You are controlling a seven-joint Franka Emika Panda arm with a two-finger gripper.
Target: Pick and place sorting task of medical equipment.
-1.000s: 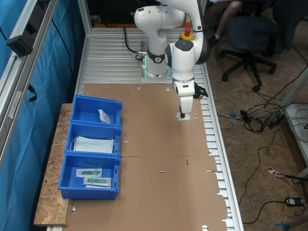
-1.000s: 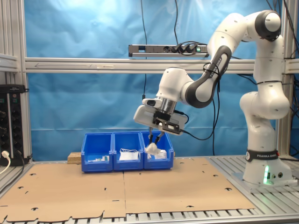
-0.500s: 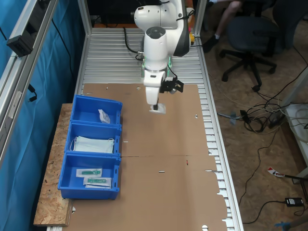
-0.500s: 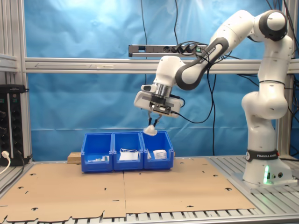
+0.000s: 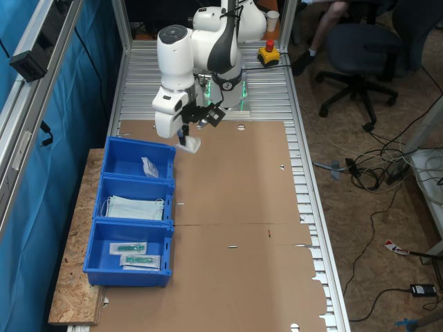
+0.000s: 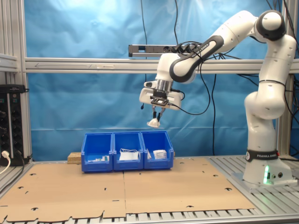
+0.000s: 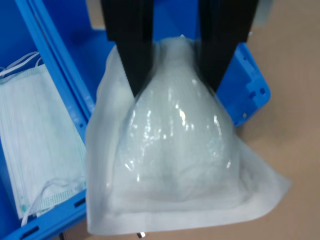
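The hand (image 6: 156, 113) grips the white packet (image 6: 153, 123) above the blue bins (image 6: 127, 158).

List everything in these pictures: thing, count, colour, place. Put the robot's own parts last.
Bins: three, blue, in a row along the cardboard's edge at the first exterior view's left.
Packet in bin: one, white, in the bin nearest the robot base.
Face masks: a pale blue stack, middle bin.
Clear packs: two, green contents, in the bin farthest from the base.
Cardboard sheet: brown, covering the table.
Held packet: one, white, crinkly, in the air above the bins.
Office chair: one, dark, on the floor.
Button: one, red on yellow, beside the base.
Arm: one, white.
Hand: one, shut on the held packet.
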